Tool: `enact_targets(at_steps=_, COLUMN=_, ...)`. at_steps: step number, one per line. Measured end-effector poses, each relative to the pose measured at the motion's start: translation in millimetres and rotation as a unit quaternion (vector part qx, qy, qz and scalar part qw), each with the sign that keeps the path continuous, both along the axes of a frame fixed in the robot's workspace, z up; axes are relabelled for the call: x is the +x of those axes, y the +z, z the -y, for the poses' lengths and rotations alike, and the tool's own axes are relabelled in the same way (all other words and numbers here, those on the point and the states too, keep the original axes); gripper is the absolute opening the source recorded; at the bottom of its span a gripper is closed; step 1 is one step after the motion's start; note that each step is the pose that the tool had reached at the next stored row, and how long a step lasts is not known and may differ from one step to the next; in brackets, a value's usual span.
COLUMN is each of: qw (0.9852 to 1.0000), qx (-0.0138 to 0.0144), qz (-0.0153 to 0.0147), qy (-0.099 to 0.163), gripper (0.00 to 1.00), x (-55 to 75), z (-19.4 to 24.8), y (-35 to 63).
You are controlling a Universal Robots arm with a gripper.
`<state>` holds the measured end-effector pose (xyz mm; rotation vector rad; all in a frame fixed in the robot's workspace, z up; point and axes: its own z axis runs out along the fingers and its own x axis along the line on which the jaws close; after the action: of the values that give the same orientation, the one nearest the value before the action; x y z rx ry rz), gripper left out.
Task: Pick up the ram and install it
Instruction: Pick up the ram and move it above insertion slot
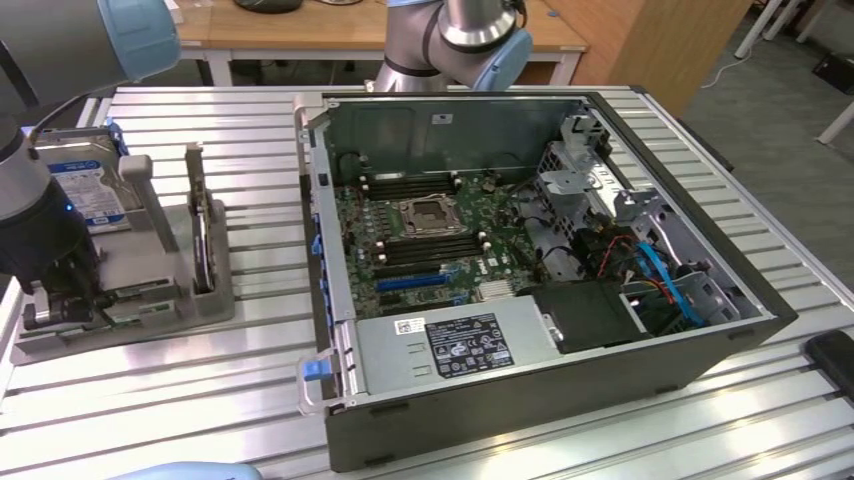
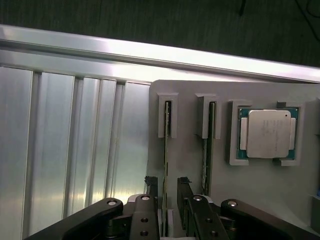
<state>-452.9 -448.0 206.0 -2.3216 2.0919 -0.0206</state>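
The gripper (image 2: pixel 167 184) is down low over the grey holder tray (image 2: pixel 220 200), at the exterior view's left, and its fingers (image 2: pixel 151 186) are spread apart. They straddle the ram (image 2: pixel 166 142), one on each side of the thin green stick, and there's a sliver of daylight on both sides, so nothing is clamped. The ram stands on edge in its slot in the tray, its far end tucked into a small grey bracket. A second stick (image 2: pixel 205 150) stands just beside it in the neighbouring slot, parallel, and beyond that a processor chip (image 2: pixel 265 132) lies flat in its own square pocket. In the exterior view the hard drive (image 1: pixel 83 195) and the dark card (image 1: pixel 200 235) stand upright on the same tray. The open computer case (image 1: pixel 534 400) lies on the slatted metal table (image 1: pixel 160 410), with its motherboard (image 1: pixel 427 230) exposed, well apart from the gripper.
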Motion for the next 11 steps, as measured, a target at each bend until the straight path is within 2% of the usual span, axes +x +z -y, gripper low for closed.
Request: enact_targets(at_steps=11, qw=1.0, qx=0.0, qz=0.0036, qy=0.0, gripper=0.3, x=-2.1, z=0.0, y=-4.9)
